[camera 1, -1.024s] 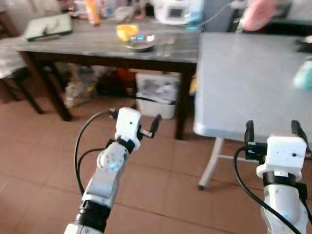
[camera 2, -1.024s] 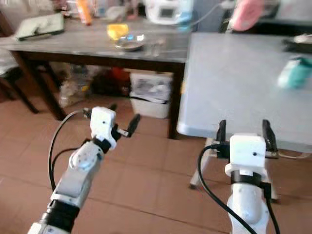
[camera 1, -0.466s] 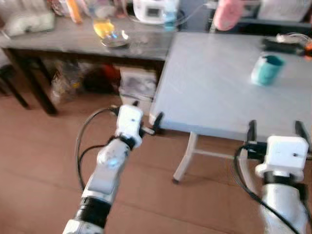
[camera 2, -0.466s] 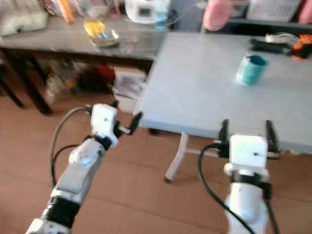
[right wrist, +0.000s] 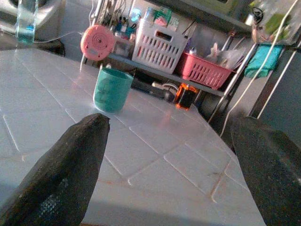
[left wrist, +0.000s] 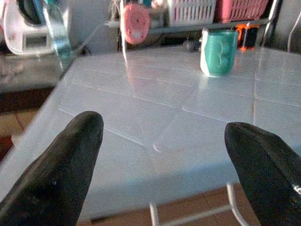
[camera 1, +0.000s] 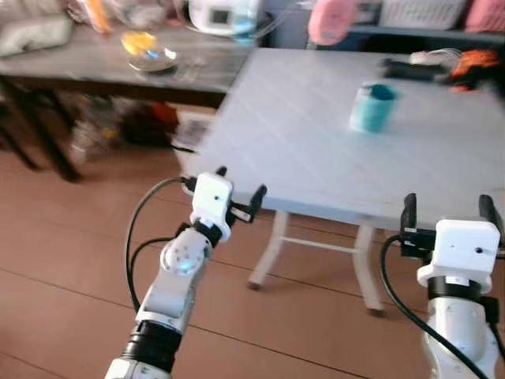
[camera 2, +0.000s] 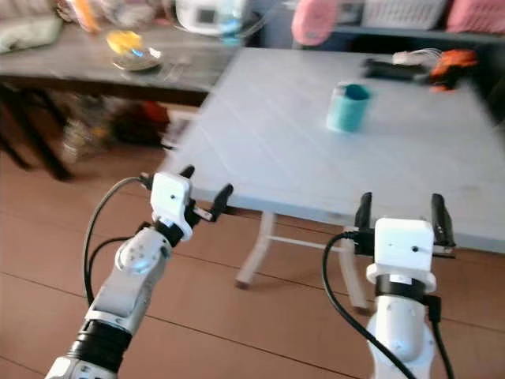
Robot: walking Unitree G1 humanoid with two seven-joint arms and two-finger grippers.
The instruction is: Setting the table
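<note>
Teal cup now further left in view, blurred.

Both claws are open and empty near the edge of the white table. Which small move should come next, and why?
Probably step closer to the white table and reach the right claw toward the green cup. The cup stands upright far in from the near edge, and both the right and left claw are open, empty, and short of it.

No readable text, label, brand or number can be made out; markings on the teal cup are seen but cannot be read.
</note>
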